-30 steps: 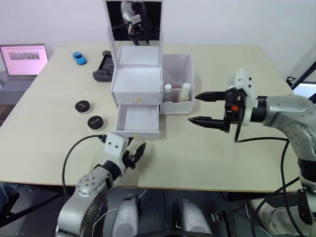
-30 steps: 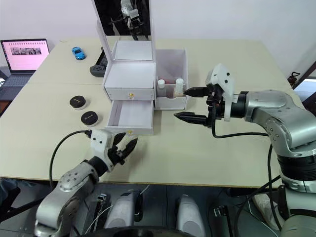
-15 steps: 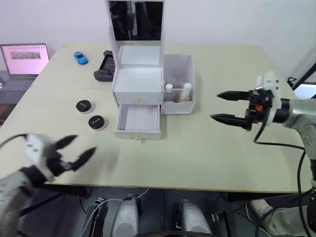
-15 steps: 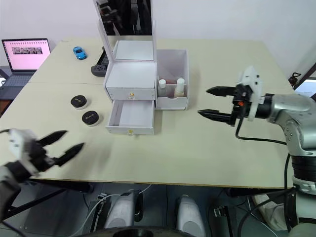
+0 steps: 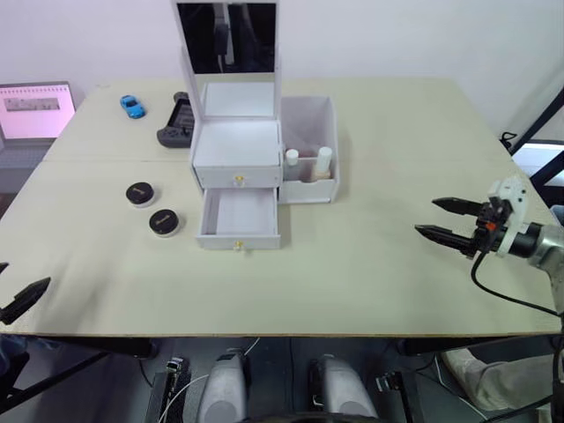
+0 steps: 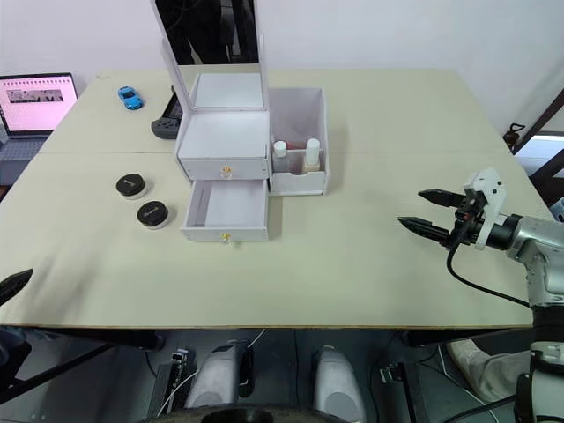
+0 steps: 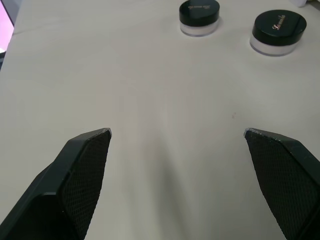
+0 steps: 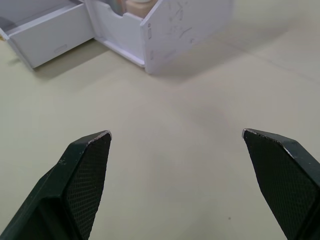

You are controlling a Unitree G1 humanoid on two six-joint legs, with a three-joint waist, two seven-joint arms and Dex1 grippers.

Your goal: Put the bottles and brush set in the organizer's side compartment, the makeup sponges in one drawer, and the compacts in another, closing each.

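Facing two compacts [image 7: 239, 25], left pincer [image 7: 177, 132] agape

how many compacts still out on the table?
2. Both compacts sit on the table on the robot's left of the organizer: one farther back, one nearer the open lower drawer. Neither is inside a drawer; the shut upper drawer's contents are hidden.

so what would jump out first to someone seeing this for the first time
Probably the white organizer at the table's middle, its mirror upright and its lower drawer pulled open and bare inside. Next, the two black compacts on the table to its left, and the bottles standing in the side compartment. Both open grippers, left and right, hang far apart near the table's edges.
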